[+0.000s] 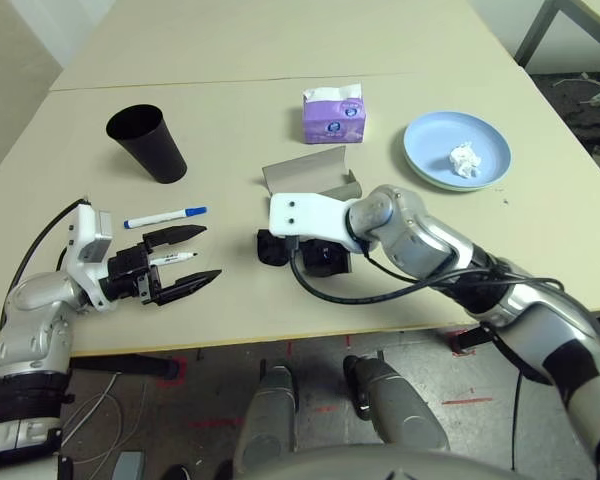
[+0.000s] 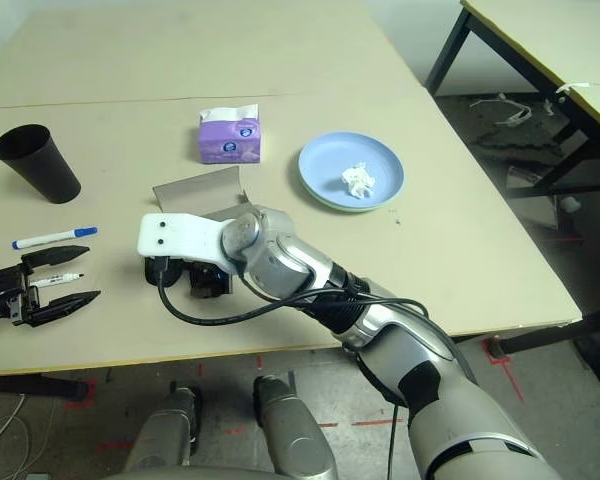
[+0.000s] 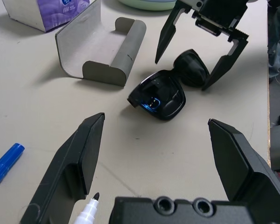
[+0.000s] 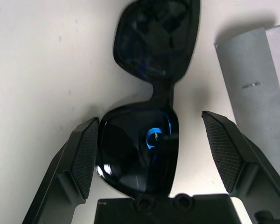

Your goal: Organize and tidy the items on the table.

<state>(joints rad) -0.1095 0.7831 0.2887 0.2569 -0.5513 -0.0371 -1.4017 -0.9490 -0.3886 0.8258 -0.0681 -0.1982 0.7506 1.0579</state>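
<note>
Tabletop (image 1: 230,130): your sunglasses (image 4: 140,144) near its front edge
Behind them: glasses case (image 3: 102,51), then tissue pack (image 1: 334,118)
Right: plates (image 1: 430,140), tissue wad (image 1: 465,160) on top
Left: two markers (image 1: 166,218) (image 1: 174,258), cup (image 1: 148,143) behind

Across the pale surface (image 1: 230,120), a thin seam beyond all the items. At far left, a black cup (image 1: 160,150); nearer, a blue-capped marker (image 1: 165,218). Just beside it, a second marker (image 1: 175,258), lying between the parted fingers of the left pincer (image 1: 212,251). In the middle, a purple tissue pack (image 1: 333,120), then the grey case (image 1: 310,171), open. Under the right arm (image 1: 420,235), black sunglasses (image 1: 326,260), partly hidden. At right, a blue plate (image 1: 430,145) stacked on a green one (image 1: 430,181), with a white tissue wad (image 1: 465,160) on top.
</note>
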